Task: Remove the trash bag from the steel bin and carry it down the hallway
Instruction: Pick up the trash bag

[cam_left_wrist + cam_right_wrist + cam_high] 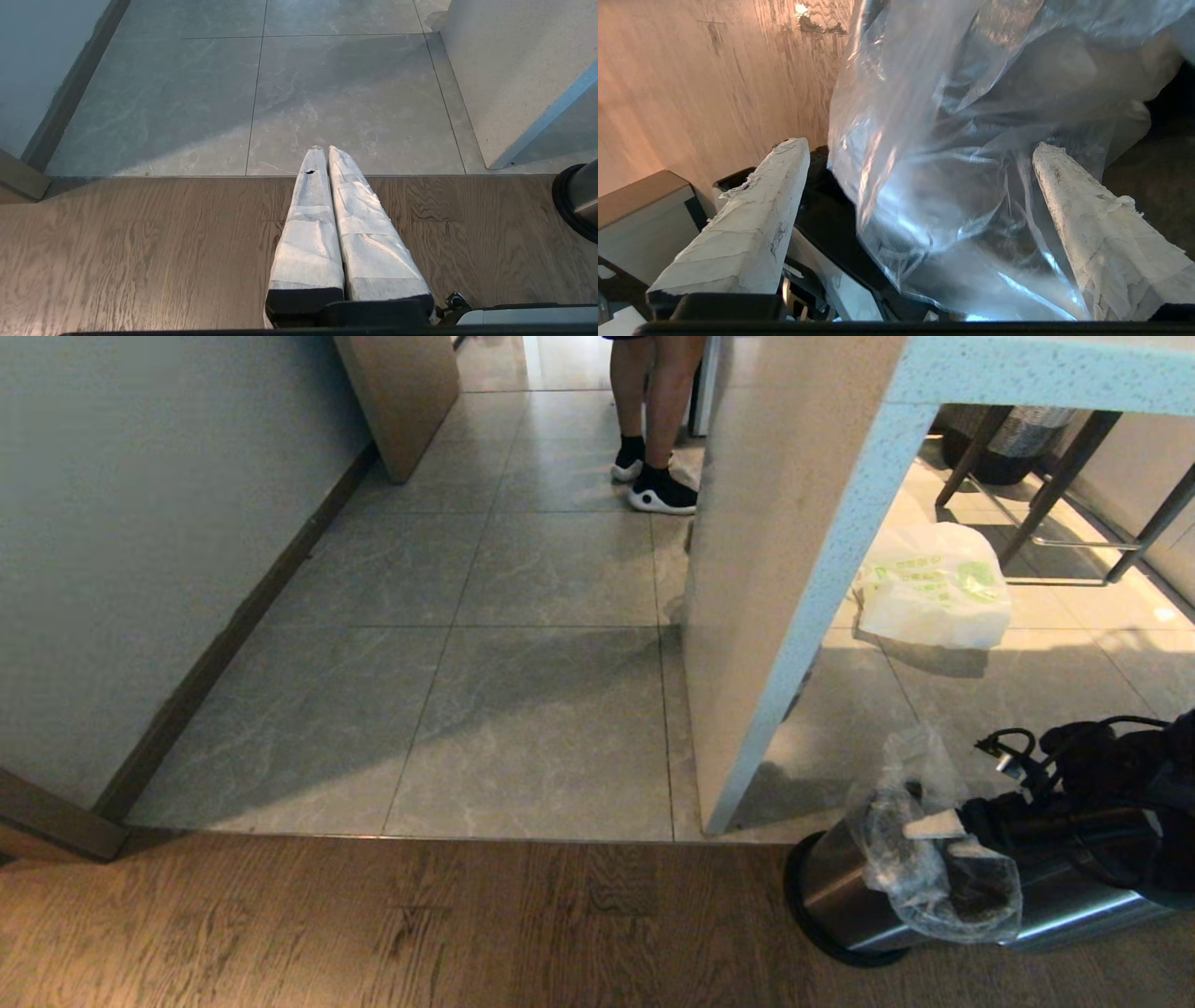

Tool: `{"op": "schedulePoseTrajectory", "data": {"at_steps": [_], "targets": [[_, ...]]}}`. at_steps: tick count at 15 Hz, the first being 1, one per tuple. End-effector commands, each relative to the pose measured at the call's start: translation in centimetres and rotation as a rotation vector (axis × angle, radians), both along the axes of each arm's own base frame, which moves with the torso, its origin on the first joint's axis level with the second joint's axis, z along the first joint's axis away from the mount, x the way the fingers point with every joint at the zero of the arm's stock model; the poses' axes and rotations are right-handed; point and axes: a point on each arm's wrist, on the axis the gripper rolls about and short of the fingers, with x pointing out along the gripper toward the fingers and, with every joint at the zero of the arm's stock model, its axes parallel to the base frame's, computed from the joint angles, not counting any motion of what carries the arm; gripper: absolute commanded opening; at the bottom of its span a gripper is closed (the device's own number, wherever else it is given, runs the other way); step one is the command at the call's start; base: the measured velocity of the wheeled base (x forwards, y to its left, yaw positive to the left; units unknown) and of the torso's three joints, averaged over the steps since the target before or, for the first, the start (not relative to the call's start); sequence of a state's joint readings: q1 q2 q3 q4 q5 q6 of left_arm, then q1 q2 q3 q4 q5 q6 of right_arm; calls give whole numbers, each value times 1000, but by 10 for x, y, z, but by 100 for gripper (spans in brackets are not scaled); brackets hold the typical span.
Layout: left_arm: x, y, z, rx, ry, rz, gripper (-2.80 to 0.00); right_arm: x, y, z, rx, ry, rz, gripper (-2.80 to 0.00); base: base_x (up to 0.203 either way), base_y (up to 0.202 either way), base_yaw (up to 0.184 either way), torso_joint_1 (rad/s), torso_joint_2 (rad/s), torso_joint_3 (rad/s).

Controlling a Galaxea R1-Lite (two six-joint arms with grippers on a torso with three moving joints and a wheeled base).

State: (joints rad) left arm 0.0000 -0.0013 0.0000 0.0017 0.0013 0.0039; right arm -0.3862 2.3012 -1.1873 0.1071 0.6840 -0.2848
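At the steel bin [840, 896] mouth | right gripper [920, 196] spread wide astride the trash bag [952, 140], positioned to pinch | left gripper [327, 154] together, idle.

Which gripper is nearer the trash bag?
Right. The right gripper is open with the trash bag between its fingers; the left gripper hangs shut over the floor, well aside.

The hallway [523, 616] lies open between the left wall [140, 523] and the counter panel [775, 569], with a person's feet [658, 485] standing at its far end. The bin [840, 896] stands just beside the panel's near corner on the wood floor [373, 924], its mouth filled by the bag [924, 859]. The right gripper [920, 186] has its fingers spread wide around that plastic.
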Motion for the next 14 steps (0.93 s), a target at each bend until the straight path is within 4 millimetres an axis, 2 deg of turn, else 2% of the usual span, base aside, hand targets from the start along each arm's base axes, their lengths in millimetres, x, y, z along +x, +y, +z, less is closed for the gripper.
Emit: {"op": "schedulePoseTrajectory", "data": {"at_steps": [1,4,14], "targets": [[0,0,0,1,2,0,-280,3,2,-6,7,10,9,0,0,0,0,0,0,0],[0,0,0,1,1,0,-280,6,7,-15,14,29,25,0,0,0,0,0,0,0],[0,0,0,1,1,0,-280,17,2,-26,-53,-7,15,0,0,0,0,0,0,0]]}}
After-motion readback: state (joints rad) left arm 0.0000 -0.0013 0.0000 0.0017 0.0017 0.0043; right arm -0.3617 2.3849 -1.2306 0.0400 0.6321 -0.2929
